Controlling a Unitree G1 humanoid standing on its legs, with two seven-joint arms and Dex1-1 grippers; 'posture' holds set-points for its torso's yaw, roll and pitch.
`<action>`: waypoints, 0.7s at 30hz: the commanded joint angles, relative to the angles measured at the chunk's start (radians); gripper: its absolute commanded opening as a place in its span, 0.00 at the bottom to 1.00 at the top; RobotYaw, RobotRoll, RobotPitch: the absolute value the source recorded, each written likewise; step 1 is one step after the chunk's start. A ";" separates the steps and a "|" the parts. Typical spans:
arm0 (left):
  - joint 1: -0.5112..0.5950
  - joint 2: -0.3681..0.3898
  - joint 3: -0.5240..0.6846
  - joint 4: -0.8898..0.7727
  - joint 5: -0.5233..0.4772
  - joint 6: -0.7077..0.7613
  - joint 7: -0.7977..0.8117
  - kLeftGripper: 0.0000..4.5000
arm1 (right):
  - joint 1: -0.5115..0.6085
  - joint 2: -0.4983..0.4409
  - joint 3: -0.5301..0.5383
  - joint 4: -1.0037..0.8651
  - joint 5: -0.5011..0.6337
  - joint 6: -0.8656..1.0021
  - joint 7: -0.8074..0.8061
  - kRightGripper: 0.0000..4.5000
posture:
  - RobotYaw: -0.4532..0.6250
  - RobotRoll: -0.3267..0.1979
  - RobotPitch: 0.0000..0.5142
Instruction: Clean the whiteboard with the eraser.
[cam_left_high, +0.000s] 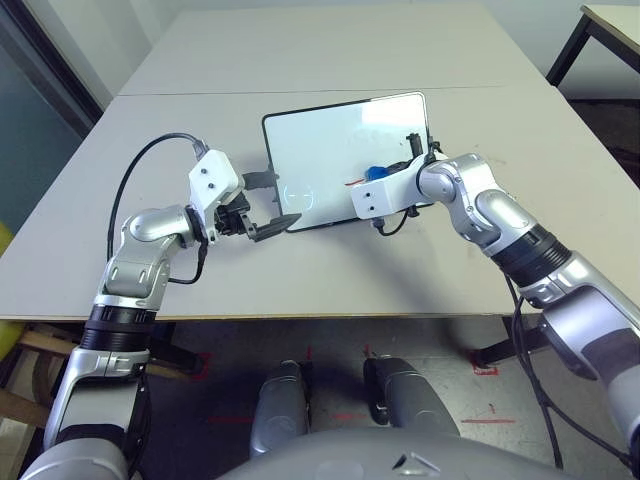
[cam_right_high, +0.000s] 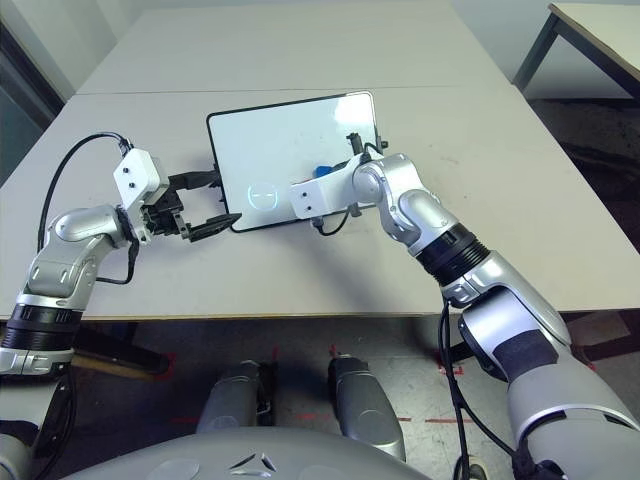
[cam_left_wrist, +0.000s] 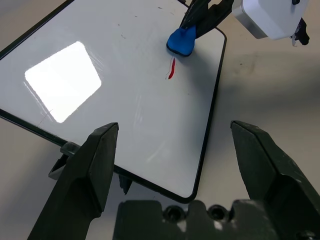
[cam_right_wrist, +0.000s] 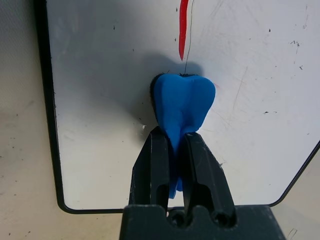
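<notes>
On a grey table (cam_left_high: 400, 270), the right end effector (cam_right_wrist: 175, 145) pinches the eraser (cam_right_wrist: 182, 102) against the whiteboard (cam_left_high: 330, 140); the left end effector (cam_left_wrist: 175, 150) gapes empty.

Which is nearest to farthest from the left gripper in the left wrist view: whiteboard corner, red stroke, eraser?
1. Whiteboard corner, just beyond the open left gripper.
2. Red stroke, further up the board.
3. Eraser, past the stroke, pinched in the right gripper.
</notes>
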 joint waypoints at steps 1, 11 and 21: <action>-0.006 0.001 -0.003 0.010 0.005 -0.001 -0.004 1.00 | 0.030 0.039 0.037 0.012 -0.005 0.001 0.017 0.03 | 0.29 0.62 0.22; 0.019 0.009 0.010 -0.015 0.001 0.010 0.006 1.00 | 0.022 0.109 0.062 0.011 -0.020 -0.019 0.024 0.03 | 0.31 0.62 0.23; 0.034 0.012 0.017 -0.036 -0.001 0.020 0.019 1.00 | 0.014 0.167 0.083 0.027 -0.021 -0.053 0.022 0.03 | 0.33 0.62 0.22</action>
